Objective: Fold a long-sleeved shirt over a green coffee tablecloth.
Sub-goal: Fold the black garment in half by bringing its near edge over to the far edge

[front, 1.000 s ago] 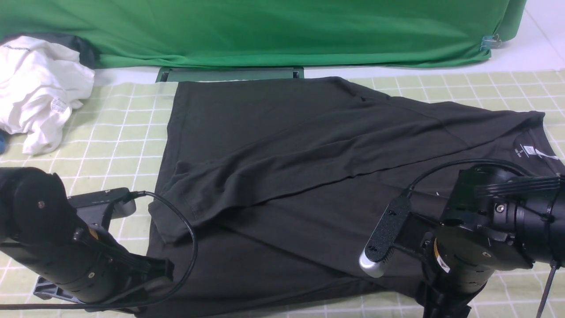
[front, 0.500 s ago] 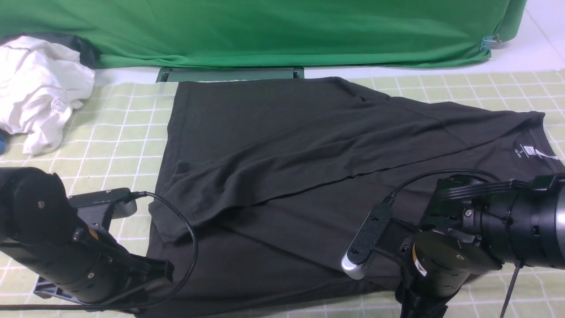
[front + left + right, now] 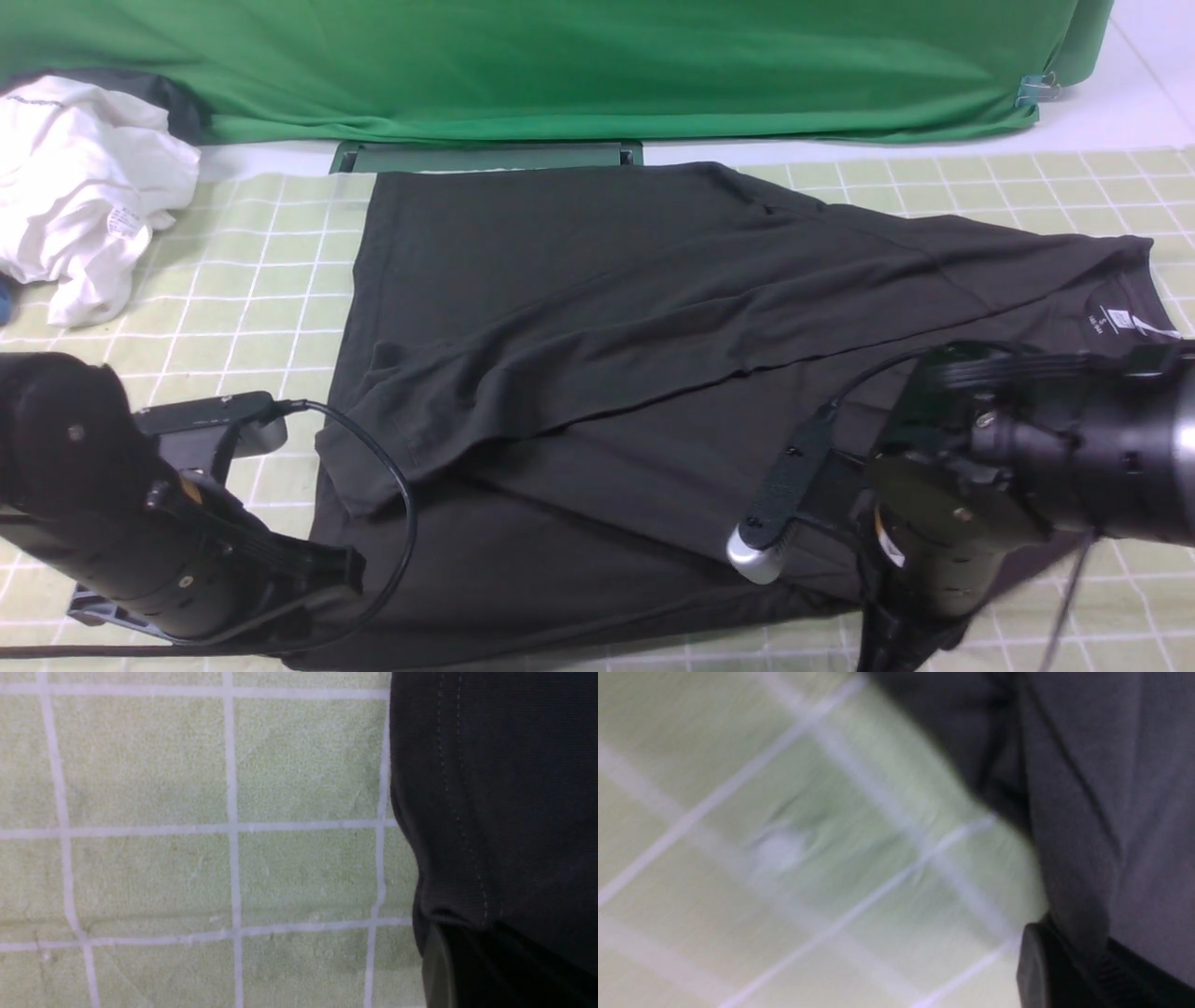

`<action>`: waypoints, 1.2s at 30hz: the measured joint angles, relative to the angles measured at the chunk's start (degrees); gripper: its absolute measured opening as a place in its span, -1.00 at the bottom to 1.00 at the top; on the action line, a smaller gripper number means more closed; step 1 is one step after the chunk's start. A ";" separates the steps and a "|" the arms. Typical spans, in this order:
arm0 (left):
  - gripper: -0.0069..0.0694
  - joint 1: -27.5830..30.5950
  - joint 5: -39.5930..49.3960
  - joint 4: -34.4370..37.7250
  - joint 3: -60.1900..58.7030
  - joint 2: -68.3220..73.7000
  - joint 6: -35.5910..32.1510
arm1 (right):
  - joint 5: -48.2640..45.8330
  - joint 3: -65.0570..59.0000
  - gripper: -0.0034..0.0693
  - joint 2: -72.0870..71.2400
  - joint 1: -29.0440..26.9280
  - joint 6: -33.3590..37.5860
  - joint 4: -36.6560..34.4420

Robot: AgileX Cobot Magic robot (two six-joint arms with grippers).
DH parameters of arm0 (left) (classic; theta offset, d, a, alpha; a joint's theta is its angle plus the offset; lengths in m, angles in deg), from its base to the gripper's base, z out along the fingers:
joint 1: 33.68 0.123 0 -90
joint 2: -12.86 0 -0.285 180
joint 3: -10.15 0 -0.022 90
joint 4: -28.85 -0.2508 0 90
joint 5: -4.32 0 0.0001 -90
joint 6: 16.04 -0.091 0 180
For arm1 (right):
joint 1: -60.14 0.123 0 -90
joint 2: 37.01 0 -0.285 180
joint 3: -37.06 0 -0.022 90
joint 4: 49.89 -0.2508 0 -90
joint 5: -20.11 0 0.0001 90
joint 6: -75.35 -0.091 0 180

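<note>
The black long-sleeved shirt [image 3: 597, 308] lies spread on the green coffee tablecloth [image 3: 261, 271], one sleeve folded across its body and the collar at the right. My left gripper [image 3: 322, 597] is at the shirt's near left corner. In the left wrist view its finger [image 3: 437, 970] is tucked under the stitched hem [image 3: 504, 788], and the jaws are shut on it. My right gripper [image 3: 896, 644] is low at the shirt's near right edge. The right wrist view is blurred. There, grey-black fabric [image 3: 1111, 788] bunches into the shut jaws at one finger [image 3: 1031, 966].
A crumpled white garment [image 3: 79, 187] lies at the far left. Deep green plain fabric [image 3: 560, 65] hangs along the back, with a metal clip [image 3: 1036, 89] at its right corner. A dark green flat board [image 3: 485, 156] sits behind the shirt.
My right arm has shifted left along the shirt's near edge and its jaws have closed on the fabric. The left arm has hardly moved.
</note>
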 joint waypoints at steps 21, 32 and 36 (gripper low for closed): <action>-0.77 0.00 16.75 -1.93 4.82 -19.30 0.69 | -11.89 -3.81 -0.83 -16.91 7.89 -9.71 -6.95; -0.77 0.56 5.61 -2.80 17.01 -3.23 2.87 | -5.62 8.28 -0.83 -9.80 -11.38 0.57 -6.35; -0.77 4.27 5.02 -2.09 26.01 6.79 3.26 | -4.14 14.73 -0.83 -4.34 -16.26 2.06 -6.33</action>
